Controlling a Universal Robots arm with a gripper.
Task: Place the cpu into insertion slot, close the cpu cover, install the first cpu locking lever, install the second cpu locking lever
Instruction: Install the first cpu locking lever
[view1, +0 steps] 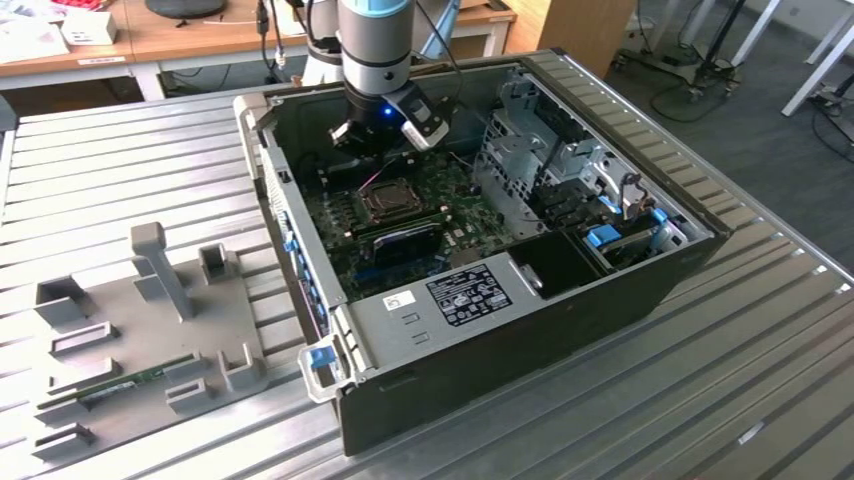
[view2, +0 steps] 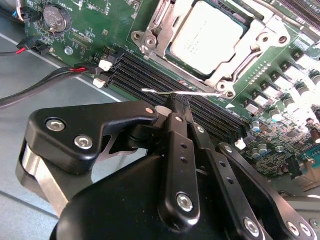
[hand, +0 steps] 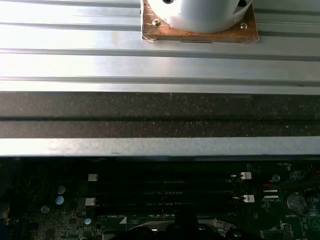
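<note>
The cpu (view2: 207, 37) has a silver-grey top, and the cpu cover (view2: 252, 47) framing it is bright silver. The motherboard (view2: 100, 30) is green; its memory slots (view2: 165, 75) are black with white end clips (view2: 105, 65). The gripper (view2: 174, 105) is matte black with silver screws. The table (view1: 134, 150) is ribbed silver. The case latches (view1: 318, 365) are blue.

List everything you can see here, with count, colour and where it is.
computer case: one, black, open, on the slatted metal table.
board: one, green, inside the case.
chip: one, silver-grey, in the socket.
cover: one, silver frame, lying around the chip.
levers: two, thin metal wires, beside the socket.
memory slots: several, black, beside the socket.
tray: one, grey, on the table, exterior view's left.
arm: one, grey and blue, above the case.
gripper: one, black, fingers together, tips at one lever.
</note>
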